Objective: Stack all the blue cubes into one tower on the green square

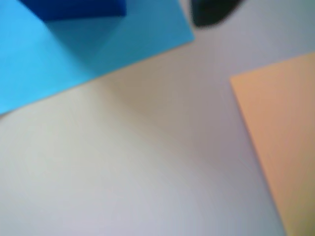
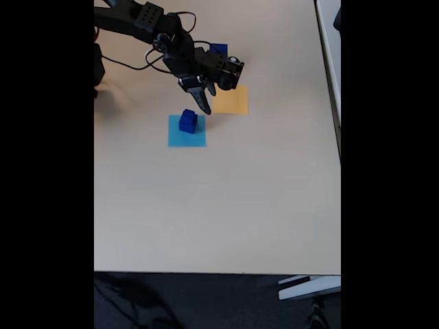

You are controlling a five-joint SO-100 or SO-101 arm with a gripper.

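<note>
Reaching in from the upper left of the fixed view with the black arm [image 2: 147, 17], above the pale table [image 2: 219, 205]. Holding the gripper [image 2: 208, 98] over the table surface, with the fingertips turned toward the lower edge of that view. Parted a little at the tips, as far as can be seen at this small size, with nothing clamped between them.

Just beside the tips, slightly lower and to the left in the fixed view: one blue cube [image 2: 188, 120], apart from the fingers and not gripped. Standing upright on the light blue square [image 2: 186, 139], in the part of the paper nearest to the gripper. Just to the right of the tips: the orange square [image 2: 232, 101], flat on the table, with its left edge partly covered by the gripper in this view. Behind the wrist of the gripper, toward the top of the view: a second blue cube [image 2: 219, 49], partly hidden by the arm. Impossible to tell what lies under it.

Blurred in the wrist view. At the top edge, a dark tip of one finger [image 1: 214, 12]. To the left of it, cut by the frame, the blue cube [image 1: 74, 9] on the light blue square [image 1: 64, 54]. To the right and lower, the orange square [image 1: 280, 147], well apart from the light blue one, with bare table [image 1: 147, 172] between them.
</note>
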